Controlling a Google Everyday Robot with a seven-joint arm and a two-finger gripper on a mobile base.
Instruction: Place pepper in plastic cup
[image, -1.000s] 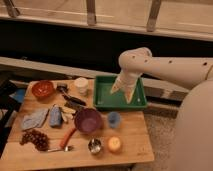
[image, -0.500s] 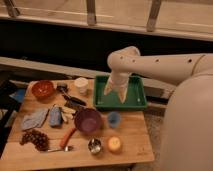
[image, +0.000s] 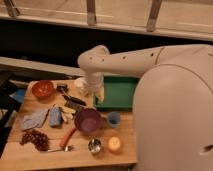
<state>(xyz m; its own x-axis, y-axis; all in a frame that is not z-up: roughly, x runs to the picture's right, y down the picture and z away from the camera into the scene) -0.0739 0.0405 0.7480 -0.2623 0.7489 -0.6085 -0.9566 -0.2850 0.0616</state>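
One arm (image: 125, 60) reaches left from the robot's white body, out over the wooden bench (image: 80, 156).

Back right of the bench: green tray (image: 120, 91), empty as far as shows.

Mid-bench, in front of the tray's left end: purple bowl (image: 88, 120), upright.

At the tray's left edge the claw (image: 96, 93) hangs pointing down, fingers spread wide, nothing in them. My read: it is open and held high because the pick has not begun.

At the front, the pepper (image: 67, 137) lies flat just beside the bowl's left side, well apart from the claw.

Right of the bowl, just beside it, is the plastic cup (image: 114, 118), light blue, mouth up, so it suits a drop from above. The bowl sits between the two, so the carry likely must clear it.
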